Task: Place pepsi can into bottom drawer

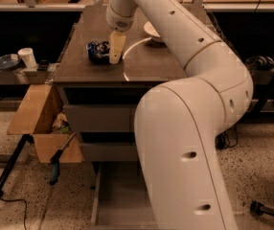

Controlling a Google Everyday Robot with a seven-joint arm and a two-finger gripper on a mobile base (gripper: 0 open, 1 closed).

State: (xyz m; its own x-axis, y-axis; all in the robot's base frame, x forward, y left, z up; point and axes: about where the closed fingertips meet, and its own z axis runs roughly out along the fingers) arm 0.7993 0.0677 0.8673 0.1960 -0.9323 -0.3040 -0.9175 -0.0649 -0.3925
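Pepsi can (97, 51) lies on its side on the table (146, 63), toward the left half of the top and a little back from the front edge, its silver end turned to the left. The claw (113, 56) has its tip right against the can's right flank, which reads to me as lining up a pick; I cannot tell how wide it stands or whether it has any hold on the can. The bottom drawer (120, 190) is pulled out at floor level with its flat floor bare, ready to take the can. The two upper drawers (101, 118) look pushed in, so they should not block a straight drop past the table's front edge. Room is tighter than it seems: the arm (199, 80) stands over the drawer's right side, leaving mainly the left part open. A cardboard box (36, 114) hangs just beside the table's left flank. The white bowl (152, 30) sits well apart toward the back right, out of the way.
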